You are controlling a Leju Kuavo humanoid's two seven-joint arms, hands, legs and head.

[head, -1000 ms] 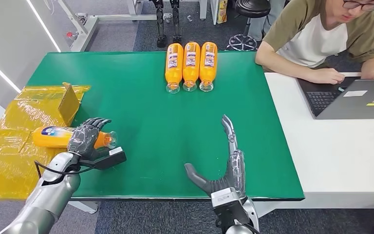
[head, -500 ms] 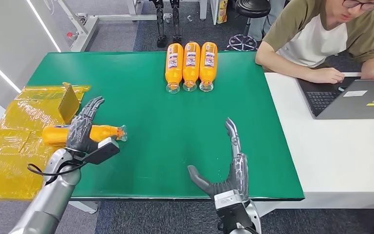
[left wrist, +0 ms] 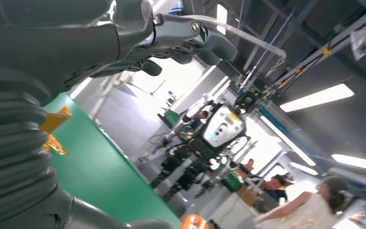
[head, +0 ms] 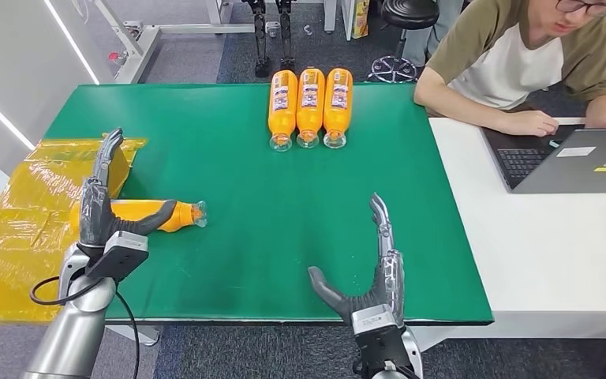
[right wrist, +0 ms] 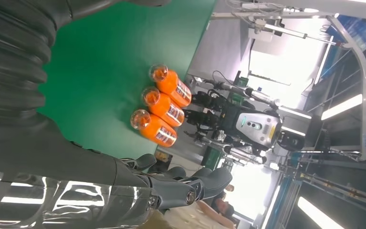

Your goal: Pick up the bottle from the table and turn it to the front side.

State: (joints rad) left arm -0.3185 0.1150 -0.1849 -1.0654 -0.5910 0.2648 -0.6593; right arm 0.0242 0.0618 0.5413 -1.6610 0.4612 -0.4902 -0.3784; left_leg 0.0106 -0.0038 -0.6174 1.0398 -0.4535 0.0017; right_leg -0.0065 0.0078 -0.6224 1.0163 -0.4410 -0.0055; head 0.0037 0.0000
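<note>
Matte green table (head: 284, 197), glossy orange bottle (head: 154, 213)

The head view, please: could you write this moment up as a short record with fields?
Surface: green table
Target bottle: orange bottle lying on its side at the table's left edge, cap end toward the middle
Left hand: left hand raised beside the bottle, fingers spread, holding nothing
Right hand: right hand open above the near edge
Other bottles: three orange bottles side by side at the far edge
Left of table: yellow wrapping
Bystander: person at a laptop
</note>
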